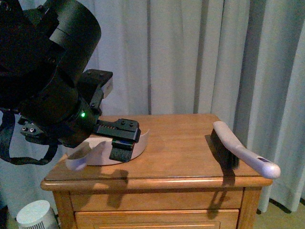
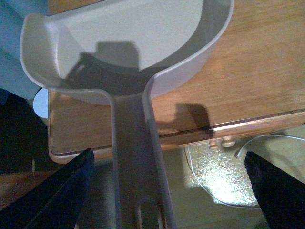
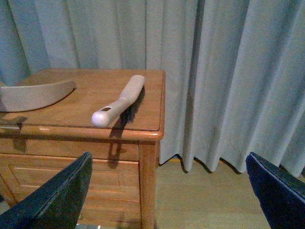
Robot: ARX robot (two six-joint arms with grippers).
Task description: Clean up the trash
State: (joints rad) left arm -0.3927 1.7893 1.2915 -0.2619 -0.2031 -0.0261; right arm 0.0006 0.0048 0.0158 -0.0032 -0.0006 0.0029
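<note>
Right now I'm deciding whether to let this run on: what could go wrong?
The handle of the beige plastic dustpan juts past the front edge of the wooden table, between the fingers of the open left tool; an off-centre close could tip it off. The white long-handled brush overhangs the front right corner; a bump might drop it. No trash shows in any view.

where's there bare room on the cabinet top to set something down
Free: the middle of the cabinet top, between the dustpan and the brush, back to the curtain. Crowded: the left front, where the left tool hangs open over the dustpan's handle, and the right edge, taken by the brush.
</note>
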